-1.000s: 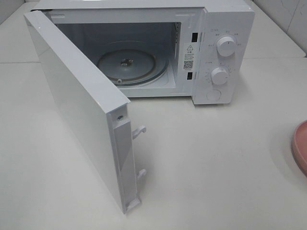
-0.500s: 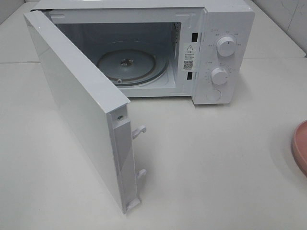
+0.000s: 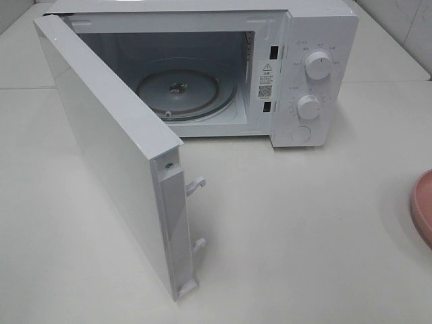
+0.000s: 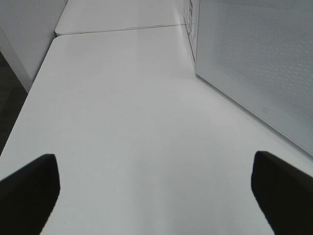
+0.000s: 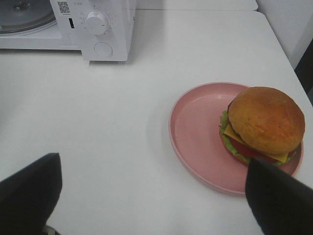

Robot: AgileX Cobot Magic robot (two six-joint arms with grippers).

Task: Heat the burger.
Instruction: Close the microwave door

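White all round: the microwave (image 3: 202, 67) stands at the back of the bench (image 3: 304, 236) with its door (image 3: 115, 155) swung fully out toward the front, the glass turntable (image 3: 179, 90) bare inside. Over the last second nothing in the high view has shifted; door, turntable and the sliver of pink plate (image 3: 424, 206) at the right edge sit exactly as they did. My reading is that the oven is ready and the pick-up has not begun.

From the right wrist, the burger (image 5: 264, 122) sits on the far side of the plate (image 5: 195, 132), off-centre and close to its rim, well apart from the microwave. The right hand (image 5: 151, 196) hovers short of the plate, released and wide, holding nothing. The left hand (image 4: 154, 191) is likewise spread and empty above bare bench, with the door's perforated panel (image 4: 254, 68) beside it.

Between plate and oven the bench lies open. The door juts forward on the left, so the right arm probably has the cleaner path in.
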